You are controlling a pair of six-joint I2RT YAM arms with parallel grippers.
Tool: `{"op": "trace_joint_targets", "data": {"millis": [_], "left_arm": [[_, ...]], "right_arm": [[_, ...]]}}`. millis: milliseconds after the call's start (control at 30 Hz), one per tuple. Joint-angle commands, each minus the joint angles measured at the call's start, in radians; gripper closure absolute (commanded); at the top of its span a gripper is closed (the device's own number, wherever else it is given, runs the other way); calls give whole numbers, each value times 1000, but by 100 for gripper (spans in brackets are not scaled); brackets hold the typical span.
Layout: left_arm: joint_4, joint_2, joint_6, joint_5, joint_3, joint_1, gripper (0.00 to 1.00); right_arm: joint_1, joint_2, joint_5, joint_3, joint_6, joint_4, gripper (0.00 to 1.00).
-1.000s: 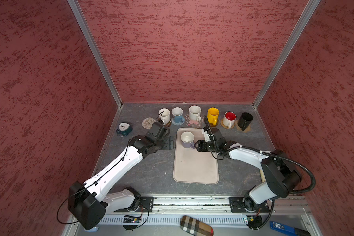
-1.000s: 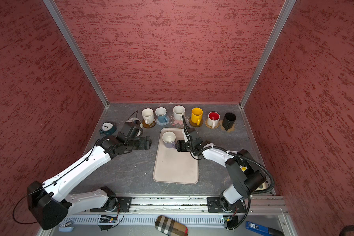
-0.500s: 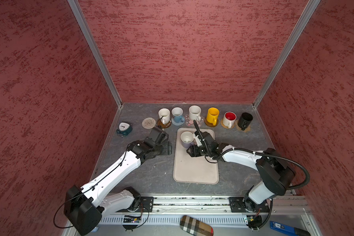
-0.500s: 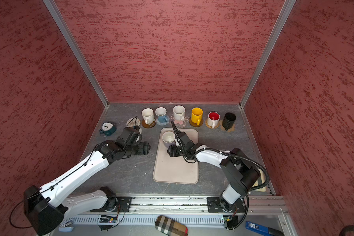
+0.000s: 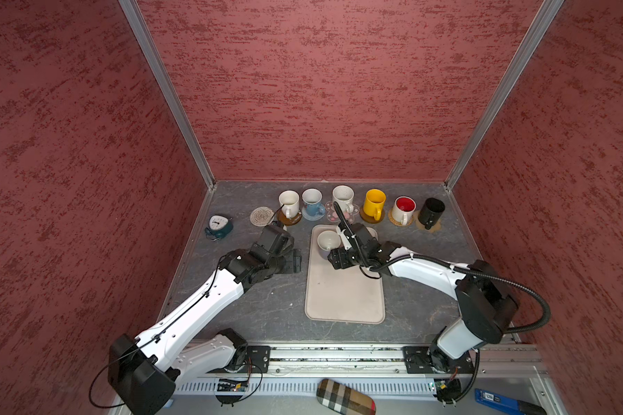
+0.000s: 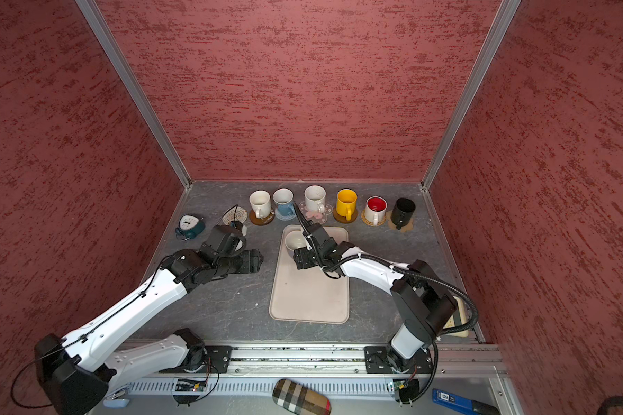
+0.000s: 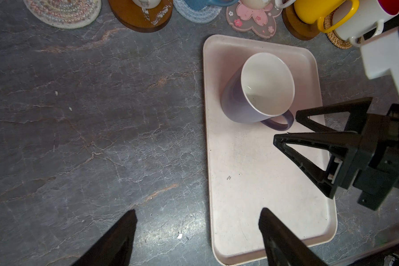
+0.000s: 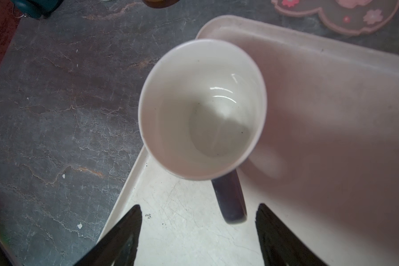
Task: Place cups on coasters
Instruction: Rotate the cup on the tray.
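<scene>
Target item: lavender glazed ceramic mug (image 8: 203, 110) with white interior. Standing upright in the far left corner of the large beige rectangular tray (image 5: 342, 301), on the middle of the dark stone-patterned desk (image 5: 267, 298). Not yet on a coaster.

Likely destination: pale woven spiral disc coaster (image 5: 261, 216), the only bare one, at the left end of the row along the far edge of the desk. Six other mugs (image 5: 374, 203) already seated on coasters in that row.

Handling, by judgement:
- Treat as rigid, moderately heavy and brittle; avoid knocks against the tray rim.
- Expect a smooth, slippery glaze; grip firmly and keep level.
- Take hold at the dark purple handle (image 8: 230, 202), or across the wall at the rim on the handle side.

Right gripper (image 8: 198, 207): fingers spread wide, holding nothing, tips just short of the handle, handle pointing toward them.

Left gripper (image 7: 197, 210): fingers spread wide, holding nothing, over bare desk just beside the left edge of the tray.

Markings: no brand, label or writing visible on the mug or tray. Dial of the small teal alarm clock (image 5: 217, 227) near the left edge of the desk: numerals too small to read.
</scene>
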State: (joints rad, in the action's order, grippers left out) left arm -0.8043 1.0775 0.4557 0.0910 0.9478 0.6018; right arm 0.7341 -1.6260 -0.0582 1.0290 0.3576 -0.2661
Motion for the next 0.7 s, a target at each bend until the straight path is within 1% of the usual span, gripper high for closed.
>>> {"op": "trace_joint_targets", "data": {"millis": [0, 167, 533, 667], "left_arm": [[-8, 5, -3, 15, 5, 6, 16], [-22, 3, -5, 27, 11, 6, 16], [-32, -27, -3, 29, -13, 4, 16], [-40, -31, 0, 20, -23, 0, 17]], "right_arm": [[2, -29, 5, 32, -40, -30, 21], [8, -38, -117, 18, 1, 37, 22], [66, -59, -194, 32, 54, 109, 25], [71, -79, -222, 54, 63, 115, 25]]}}
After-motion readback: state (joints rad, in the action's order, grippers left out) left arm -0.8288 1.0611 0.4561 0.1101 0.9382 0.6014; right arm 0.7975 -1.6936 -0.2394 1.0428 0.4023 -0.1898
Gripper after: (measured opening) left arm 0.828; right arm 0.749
